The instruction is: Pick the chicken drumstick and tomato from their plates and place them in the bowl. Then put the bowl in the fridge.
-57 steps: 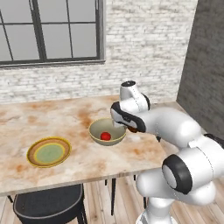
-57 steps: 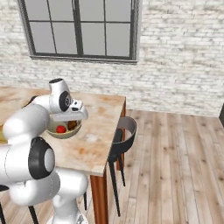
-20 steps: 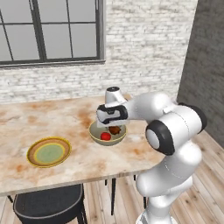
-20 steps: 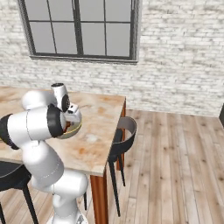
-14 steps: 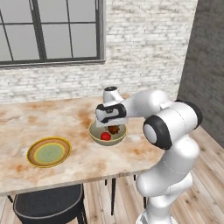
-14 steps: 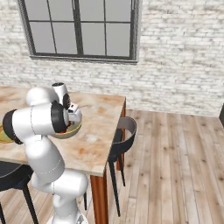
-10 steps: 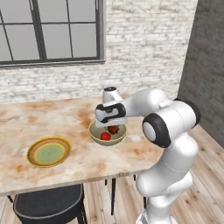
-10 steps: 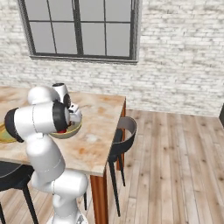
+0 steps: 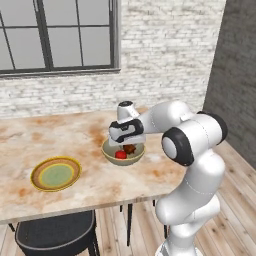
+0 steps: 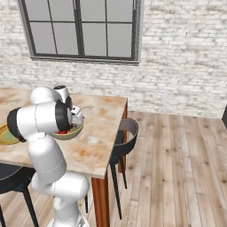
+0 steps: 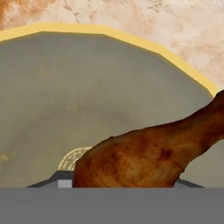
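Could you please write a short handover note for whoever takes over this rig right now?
Claw: low over the bowl's near-left rim; the drumstick is between its fingers.
Bowl: on the table, with the tomato and chicken drumstick inside.
Yellow-rimmed plate: left of the bowl.
Now: both foods are in the bowl.
Left: grip the bowl and carry it to the fridge.
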